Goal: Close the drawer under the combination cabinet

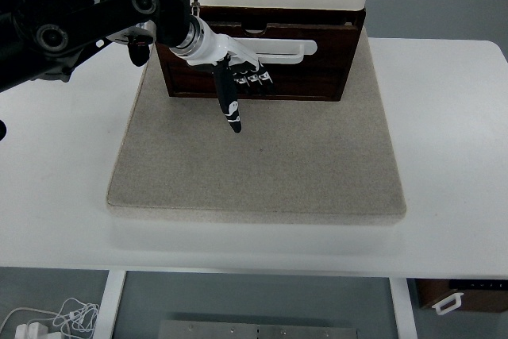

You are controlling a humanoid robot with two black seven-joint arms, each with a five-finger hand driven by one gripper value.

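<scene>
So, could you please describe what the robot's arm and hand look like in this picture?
Only the left arm shows. It is glossy black, built from rounded segments with round silver-ringed joint caps, and a thin black cable loops near the wrist. A silver ring joins it to the left hand, which has a white back and black fingers with small white patches.

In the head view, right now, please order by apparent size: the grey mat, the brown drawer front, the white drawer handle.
1. grey mat, clearly the largest.
2. brown drawer front.
3. white drawer handle, the smallest; the left hand partly covers it.
</scene>
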